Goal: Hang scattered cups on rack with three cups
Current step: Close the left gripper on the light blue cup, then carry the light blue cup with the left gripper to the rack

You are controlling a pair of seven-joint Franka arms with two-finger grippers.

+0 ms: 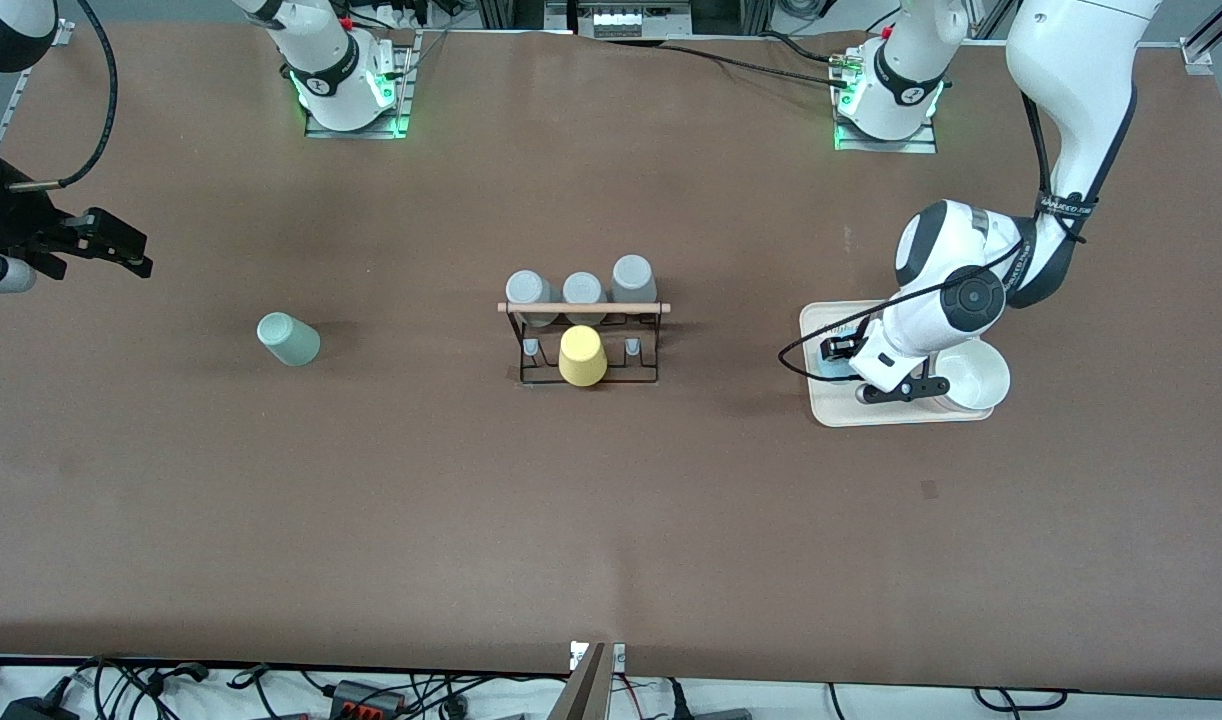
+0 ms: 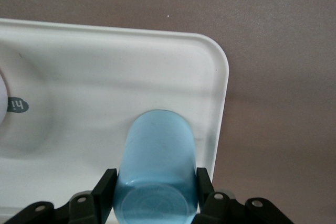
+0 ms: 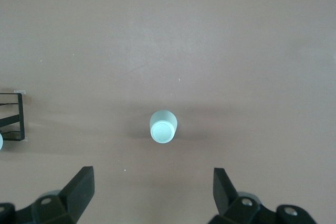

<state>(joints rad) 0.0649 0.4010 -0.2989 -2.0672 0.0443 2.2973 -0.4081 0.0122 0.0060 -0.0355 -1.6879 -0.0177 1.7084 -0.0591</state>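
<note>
Pickup step: left claw [image 2: 153, 203] clamps blue cup [image 2: 156, 166] on the tray [image 2: 105, 66]. Right claw [image 3: 152, 192] wide, waiting over desk [image 1: 611, 520]. Next: lift, carry to rack [image 1: 586, 340].

The left arm hides most of the blue cup [image 1: 833, 368] on the tray [image 1: 821, 410]; the rack [image 3: 11, 116] is cut off in the right wrist view.
</note>
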